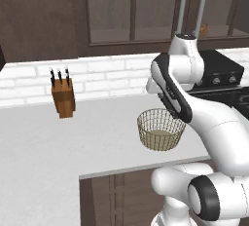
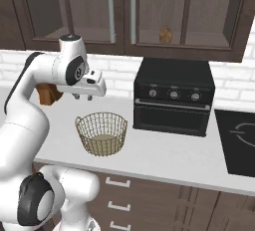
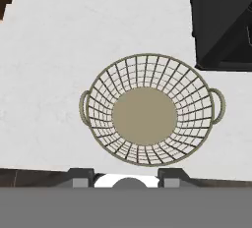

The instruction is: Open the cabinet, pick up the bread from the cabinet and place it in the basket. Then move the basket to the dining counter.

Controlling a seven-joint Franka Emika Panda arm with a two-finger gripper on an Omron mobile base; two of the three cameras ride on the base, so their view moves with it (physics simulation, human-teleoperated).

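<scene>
Gripper [image 2: 83, 96] hangs above the basket [image 2: 101, 133] at centre-left of the right base view, its fingers too small there to tell whether they are spread or closed. From the hand camera the basket [image 3: 147, 115] sits dead centre, straight down, with nothing in it, two small handles showing. The right base view catches the bread [image 2: 165, 34], upper middle, behind the glass of the closed cabinet [image 2: 149, 11]. Left base view's arm hides the gripper and part of the basket [image 1: 160, 130]; knife block [image 1: 63, 98] stands left.
</scene>
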